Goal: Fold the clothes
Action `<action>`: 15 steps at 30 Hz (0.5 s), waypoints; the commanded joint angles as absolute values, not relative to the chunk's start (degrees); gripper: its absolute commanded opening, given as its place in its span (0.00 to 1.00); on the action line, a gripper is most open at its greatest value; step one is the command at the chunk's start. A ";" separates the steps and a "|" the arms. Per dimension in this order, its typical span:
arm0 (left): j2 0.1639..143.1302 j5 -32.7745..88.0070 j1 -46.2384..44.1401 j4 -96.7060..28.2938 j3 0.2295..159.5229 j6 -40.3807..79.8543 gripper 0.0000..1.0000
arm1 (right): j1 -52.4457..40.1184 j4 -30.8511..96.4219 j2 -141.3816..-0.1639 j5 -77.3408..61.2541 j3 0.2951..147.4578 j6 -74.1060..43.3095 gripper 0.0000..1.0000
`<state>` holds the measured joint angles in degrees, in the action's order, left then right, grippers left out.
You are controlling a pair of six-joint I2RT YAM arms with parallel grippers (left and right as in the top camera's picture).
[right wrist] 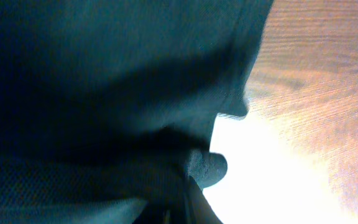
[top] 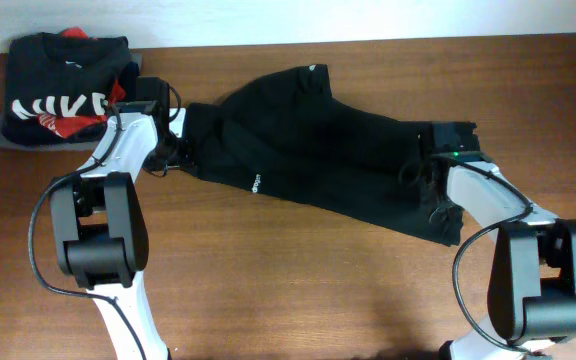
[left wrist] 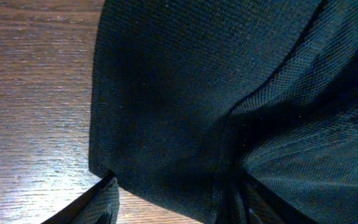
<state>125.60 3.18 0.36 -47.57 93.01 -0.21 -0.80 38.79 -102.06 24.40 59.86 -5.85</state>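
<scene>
At my far left, by the table's back edge, a folded black top (top: pixel 63 85) with big white letters and red print lies on a folded grey garment (top: pixel 1 142). Just right of that stack, my left gripper (top: pixel 173 140) sits at the left end of the clothes (top: pixel 318 140), a plain black garment spread in a long slant across the wooden table (top: pixel 298 300) from upper left to lower right. Through my left wrist camera the black weave fills about two thirds, with bare wood at the left and both fingers showing at the bottom beside the cloth's hem. Whether that hand pinches the fabric or stands loose I cannot tell. On the garment's lower edge is a tiny white logo (top: pixel 255 183), and at its top edge a small pale label (top: pixel 313 69). At the right end my right gripper (top: pixel 430 175) is down on the cloth, its jaws closed on a bunched fold of the black fabric, with bare bright table just beside it in my right wrist camera.
</scene>
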 commanded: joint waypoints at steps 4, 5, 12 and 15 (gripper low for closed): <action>126.67 3.38 0.93 -47.40 92.90 -0.86 0.61 | 2.44 33.41 -101.73 25.50 59.68 -6.24 0.17; 126.67 3.40 0.93 -47.40 92.90 -0.86 0.61 | 2.61 32.77 -101.73 25.52 59.68 -6.24 0.26; 126.63 3.40 0.93 -47.55 93.45 -0.89 0.61 | 2.76 30.65 -101.73 26.74 59.75 -6.28 0.99; 126.58 3.40 0.91 -48.51 95.33 -0.89 0.61 | 2.76 31.29 -101.71 27.07 60.36 -6.52 0.99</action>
